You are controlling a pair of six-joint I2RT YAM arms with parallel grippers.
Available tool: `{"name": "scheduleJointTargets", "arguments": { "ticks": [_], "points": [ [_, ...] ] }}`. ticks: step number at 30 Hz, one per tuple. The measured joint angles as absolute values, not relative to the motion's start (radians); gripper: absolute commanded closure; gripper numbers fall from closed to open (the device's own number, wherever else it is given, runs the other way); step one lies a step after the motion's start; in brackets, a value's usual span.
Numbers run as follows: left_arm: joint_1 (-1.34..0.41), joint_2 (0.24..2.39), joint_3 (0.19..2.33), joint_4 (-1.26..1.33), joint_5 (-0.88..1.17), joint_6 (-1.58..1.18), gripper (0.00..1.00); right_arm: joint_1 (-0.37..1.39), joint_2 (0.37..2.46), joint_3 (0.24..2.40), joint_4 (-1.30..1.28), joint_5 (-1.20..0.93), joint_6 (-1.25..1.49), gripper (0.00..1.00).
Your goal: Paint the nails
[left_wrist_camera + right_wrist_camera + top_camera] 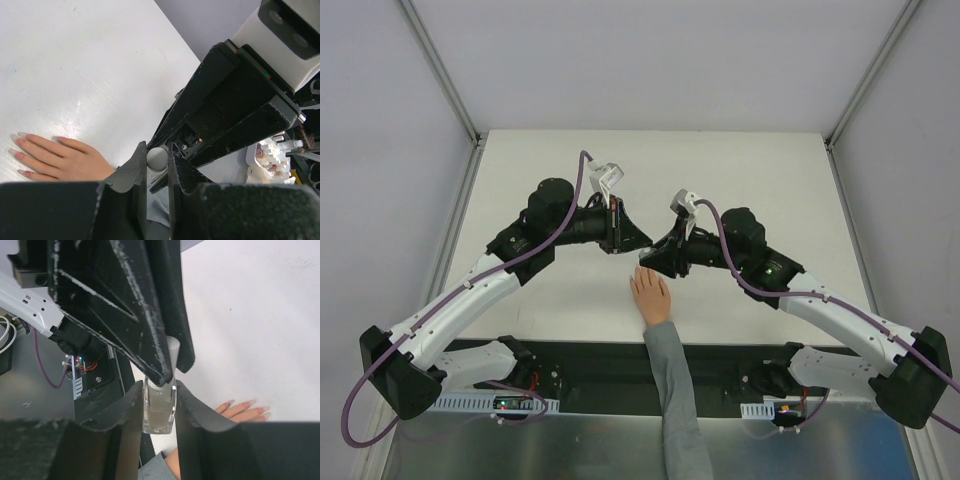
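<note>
A pale peach hand (650, 295) with a grey sleeve (672, 385) lies flat on the white table, fingers together. Its pink nails show in the left wrist view (20, 142) and the right wrist view (248, 403). My right gripper (159, 390) is part open around a small clear bottle (159, 410), held above the table just beyond the fingertips. My left gripper (157, 151) is shut on the bottle's white cap (158, 158), which also shows in the right wrist view (173, 349). In the top view the two grippers, left (638, 243) and right (655, 258), meet tip to tip.
The white table (770, 190) stretches behind and to both sides of the arms. A black strip (590, 365) with the arm bases runs along the near edge. Grey walls and metal frame posts (445, 80) enclose the table.
</note>
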State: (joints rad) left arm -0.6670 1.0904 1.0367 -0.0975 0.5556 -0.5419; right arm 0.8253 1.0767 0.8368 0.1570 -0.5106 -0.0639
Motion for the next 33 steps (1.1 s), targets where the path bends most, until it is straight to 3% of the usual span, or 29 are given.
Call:
{"name": "scheduleJointTargets", "arguments": {
  "ticks": [7, 15, 17, 21, 23, 24, 27, 30, 33],
  "points": [
    [-0.667, 1.087, 1.037, -0.118, 0.555, -0.531, 1.00, 0.826, 1.087, 0.845, 0.137, -0.505, -0.064, 0.65],
    [-0.667, 1.086, 1.037, -0.123, 0.555, -0.513, 1.00, 0.828, 1.092, 0.855, 0.100, -0.514, -0.072, 0.65],
    [-0.667, 1.086, 1.037, -0.132, 0.555, -0.508, 1.00, 0.828, 1.093, 0.855, 0.099, -0.517, -0.072, 0.69],
    [-0.667, 1.084, 1.037, -0.149, 0.556, -0.499, 1.00, 0.826, 1.102, 0.855, 0.092, -0.519, -0.069, 0.99],
    [-0.667, 1.084, 1.037, -0.158, 0.557, -0.492, 1.00, 0.828, 1.107, 0.859, 0.088, -0.518, -0.068, 0.99],
    [-0.667, 1.084, 1.037, -0.159, 0.557, -0.490, 0.92, 0.829, 1.108, 0.860, 0.086, -0.516, -0.068, 1.00],
    [-0.667, 1.083, 1.041, -0.163, 0.559, -0.482, 0.52, 0.832, 1.107, 0.860, 0.088, -0.508, -0.059, 0.99],
    [-0.667, 1.069, 1.044, -0.165, 0.569, -0.471, 0.33, 0.837, 1.091, 0.859, 0.090, -0.489, -0.039, 0.99],
    [-0.667, 1.034, 1.051, -0.163, 0.585, -0.455, 0.29, 0.838, 1.032, 0.845, 0.083, -0.481, -0.012, 0.99]
  ]
}}
